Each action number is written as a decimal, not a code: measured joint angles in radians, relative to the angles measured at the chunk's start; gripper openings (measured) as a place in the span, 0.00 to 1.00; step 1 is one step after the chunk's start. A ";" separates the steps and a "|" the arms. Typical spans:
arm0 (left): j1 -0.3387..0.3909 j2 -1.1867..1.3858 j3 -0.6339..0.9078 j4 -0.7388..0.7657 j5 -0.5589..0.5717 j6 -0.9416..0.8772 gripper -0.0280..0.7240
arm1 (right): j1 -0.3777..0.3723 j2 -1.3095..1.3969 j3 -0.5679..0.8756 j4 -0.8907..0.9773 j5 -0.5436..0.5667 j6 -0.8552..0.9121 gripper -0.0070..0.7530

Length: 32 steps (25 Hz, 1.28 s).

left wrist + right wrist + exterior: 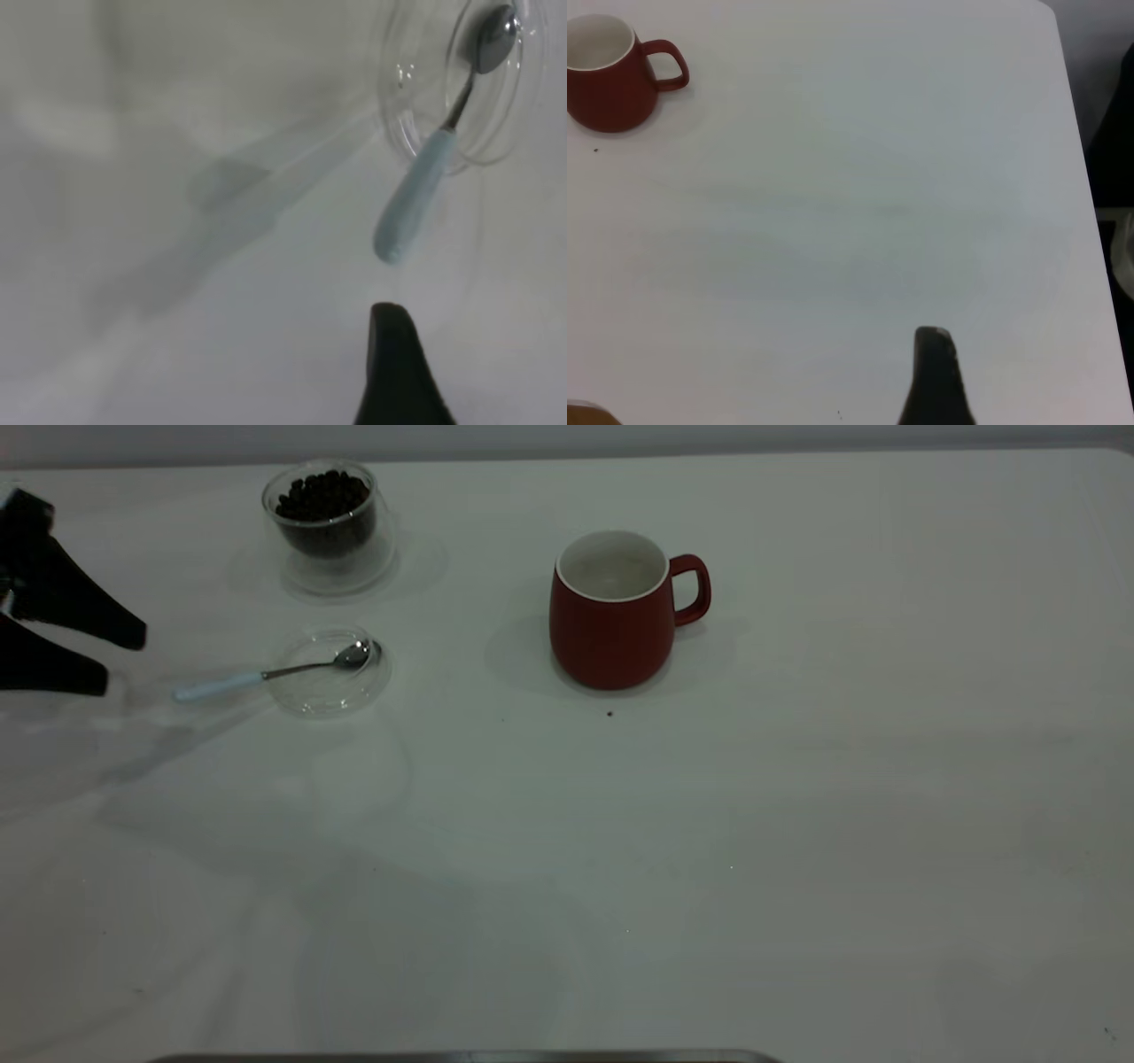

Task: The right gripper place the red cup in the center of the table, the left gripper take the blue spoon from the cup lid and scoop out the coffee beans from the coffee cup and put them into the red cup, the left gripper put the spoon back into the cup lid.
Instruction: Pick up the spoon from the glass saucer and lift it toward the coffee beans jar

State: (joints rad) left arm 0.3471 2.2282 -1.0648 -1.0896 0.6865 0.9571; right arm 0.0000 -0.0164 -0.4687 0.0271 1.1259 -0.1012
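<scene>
The red cup (611, 624) stands upright near the table's (797, 824) middle, white inside, handle to the right; it also shows far off as the red cup (611, 80) in the right wrist view. The blue spoon (266, 675) lies with its metal bowl in the cup lid (330, 682) and its pale handle (409, 205) sticking out toward my left gripper (124, 658). That gripper hovers open just left of the handle's end, holding nothing. Behind the lid stands the coffee cup (330, 527), filled with coffee beans (321, 498). Of my right gripper one finger (934, 376) shows, alone over bare table.
The table's right edge (1081, 177) runs close to my right gripper, with dark space beyond it. A tiny dark speck lies just in front of the red cup. A grey strip (461, 1058) lines the near edge.
</scene>
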 joint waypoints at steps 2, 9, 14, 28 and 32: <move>0.000 0.030 0.000 -0.047 -0.003 0.045 0.72 | 0.000 0.000 0.000 -0.001 0.000 0.000 0.79; 0.000 0.128 0.000 -0.212 -0.014 0.228 0.72 | 0.000 0.000 0.000 -0.002 0.000 0.000 0.79; 0.000 0.192 -0.001 -0.356 0.036 0.361 0.72 | 0.000 0.000 0.000 -0.002 0.000 0.000 0.79; 0.000 0.338 -0.001 -0.583 0.225 0.533 0.71 | 0.000 0.000 0.000 -0.002 0.000 0.000 0.79; 0.000 0.342 -0.001 -0.611 0.238 0.550 0.63 | 0.000 0.000 0.000 -0.002 0.000 0.000 0.79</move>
State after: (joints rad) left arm 0.3471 2.5703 -1.0659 -1.7006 0.9247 1.5070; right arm 0.0000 -0.0164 -0.4687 0.0253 1.1259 -0.1012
